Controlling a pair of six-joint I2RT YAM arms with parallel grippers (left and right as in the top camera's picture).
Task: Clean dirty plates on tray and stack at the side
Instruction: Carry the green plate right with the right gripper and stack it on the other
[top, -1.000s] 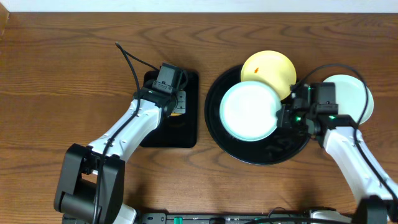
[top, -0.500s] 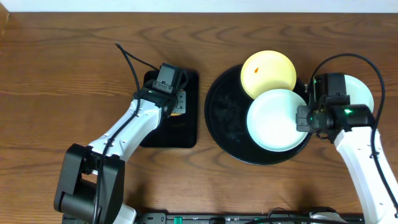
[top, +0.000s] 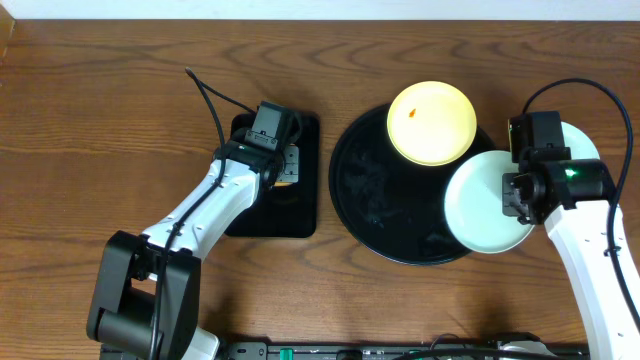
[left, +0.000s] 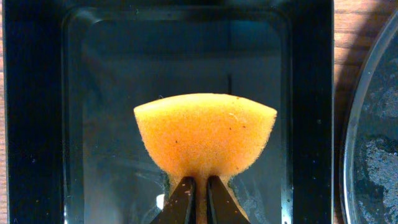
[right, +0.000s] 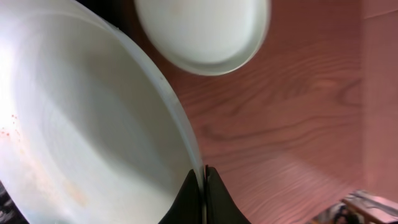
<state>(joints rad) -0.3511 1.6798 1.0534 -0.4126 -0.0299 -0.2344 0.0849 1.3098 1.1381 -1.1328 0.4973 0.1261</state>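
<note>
The round black tray holds a pale yellow plate with an orange-red speck near its middle. My right gripper is shut on the rim of a mint-blue plate, held over the tray's right edge; in the right wrist view the plate fills the left side, the jaws pinching its rim. A second mint-blue plate lies on the table at the right, partly hidden by the arm; it also shows in the right wrist view. My left gripper is shut on an orange sponge.
A rectangular black tray lies left of the round tray; the sponge is over it in the left wrist view. A black cable runs along the left arm. The wooden table's far edge runs along the top.
My right gripper has carried the mint-blue plate from the tray's middle to its right edge, uncovering the yellow plate. The left arm has not moved.
</note>
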